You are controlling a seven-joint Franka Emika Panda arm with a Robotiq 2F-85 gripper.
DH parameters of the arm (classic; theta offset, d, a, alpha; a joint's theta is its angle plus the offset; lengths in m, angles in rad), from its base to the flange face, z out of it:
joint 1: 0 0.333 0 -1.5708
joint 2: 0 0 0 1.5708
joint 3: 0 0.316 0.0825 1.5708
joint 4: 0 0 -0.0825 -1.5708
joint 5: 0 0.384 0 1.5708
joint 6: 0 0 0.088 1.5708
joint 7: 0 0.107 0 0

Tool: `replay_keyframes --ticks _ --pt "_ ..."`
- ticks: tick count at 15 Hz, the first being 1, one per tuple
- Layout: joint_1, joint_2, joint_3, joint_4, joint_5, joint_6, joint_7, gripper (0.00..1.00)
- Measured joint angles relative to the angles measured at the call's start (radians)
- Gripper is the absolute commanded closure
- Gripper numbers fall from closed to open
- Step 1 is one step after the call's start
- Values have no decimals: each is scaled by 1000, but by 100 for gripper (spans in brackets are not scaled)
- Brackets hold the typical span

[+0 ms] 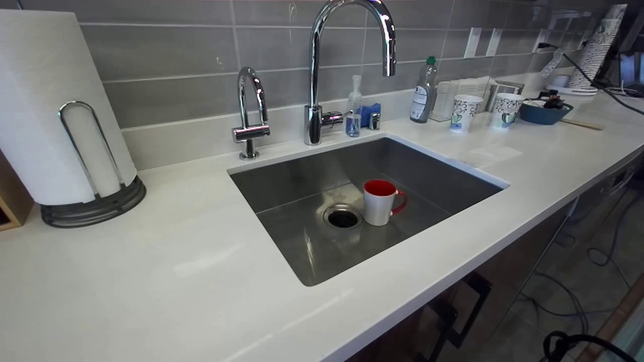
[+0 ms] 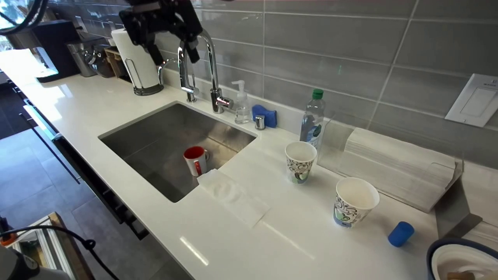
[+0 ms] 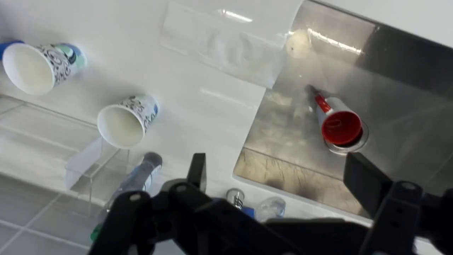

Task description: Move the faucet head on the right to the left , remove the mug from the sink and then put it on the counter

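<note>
The mug, white outside with red inside and handle, stands in the sink beside the drain in both exterior views (image 1: 377, 207) (image 2: 195, 164) and the wrist view (image 3: 339, 127). The stainless sink (image 1: 312, 256) is cut into the white counter (image 1: 176, 291). The chrome gooseneck faucet (image 1: 315, 65) rises behind the sink, its spout tip hanging at right in that view. It also shows in an exterior view (image 2: 213, 72), partly covered by my gripper (image 2: 176, 58). My gripper is open and empty, high above the sink; whether it touches the spout I cannot tell. The wrist view (image 3: 276, 157) shows its fingers wide apart.
A shorter chrome tap (image 1: 246, 108) stands left of the faucet, near a paper towel roll (image 1: 70, 115). A soap pump (image 2: 242, 105), blue sponge (image 2: 268, 116), soap bottle (image 2: 312, 118) and paper cups (image 2: 299, 165) line the right side. A flat sheet (image 2: 233, 200) lies by the sink edge.
</note>
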Motion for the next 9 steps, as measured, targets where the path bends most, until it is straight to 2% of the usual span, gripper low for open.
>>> replay_keyframes --ticks 6,7,8,9 --pt "60 175 9 196 149 18 -11 0" --pt "65 204 13 218 174 26 -12 24" --pt "67 233 18 239 195 34 -12 26" --pt "67 260 23 258 212 43 -12 34"
